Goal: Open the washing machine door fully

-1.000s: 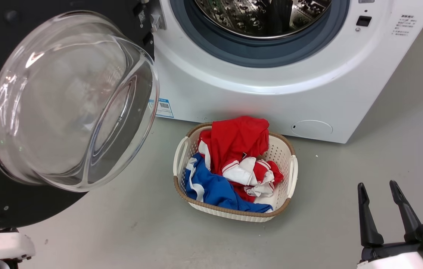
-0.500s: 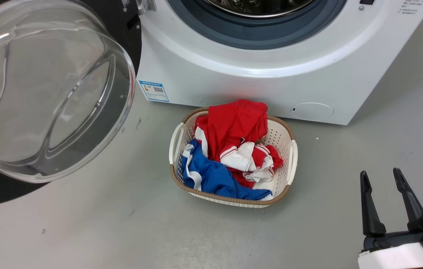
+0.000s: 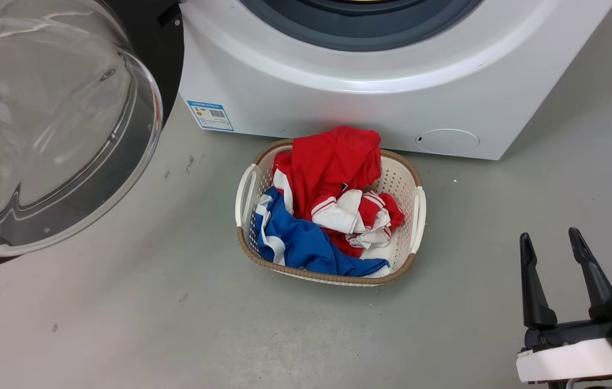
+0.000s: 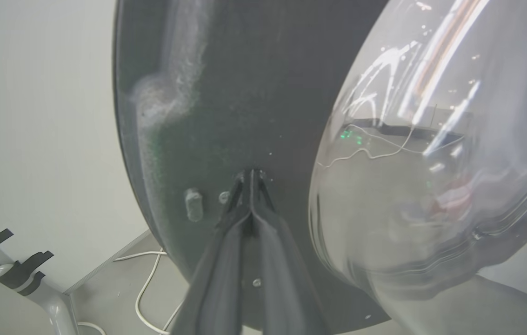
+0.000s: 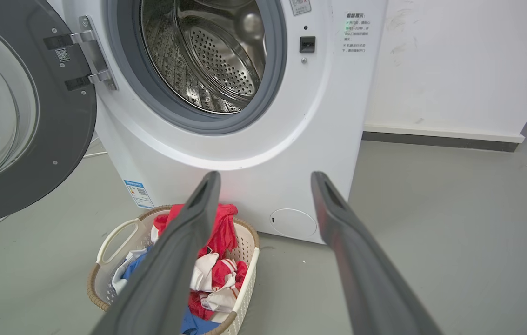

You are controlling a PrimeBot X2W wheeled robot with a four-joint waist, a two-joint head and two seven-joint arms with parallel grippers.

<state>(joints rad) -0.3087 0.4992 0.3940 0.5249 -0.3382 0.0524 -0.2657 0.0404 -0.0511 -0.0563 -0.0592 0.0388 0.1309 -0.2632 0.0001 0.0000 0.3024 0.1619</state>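
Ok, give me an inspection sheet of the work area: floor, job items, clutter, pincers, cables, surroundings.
Surface: grey floor, a few small marks.
Job's things: washing machine door swung wide open on its hinge; washing machine drum exposed.
Clutter: basket of red, white and blue clothes before the machine.
Pincers: left pincer shut, tips against the door's black rim; right pincer open, holding nothing.
Cables: white cable on floor near door.
Surroundings: white wall, dark skirting.

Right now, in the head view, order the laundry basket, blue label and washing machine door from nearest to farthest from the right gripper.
From the right gripper:
1. laundry basket, centre floor.
2. blue label, beyond it, leftward.
3. washing machine door, far left.
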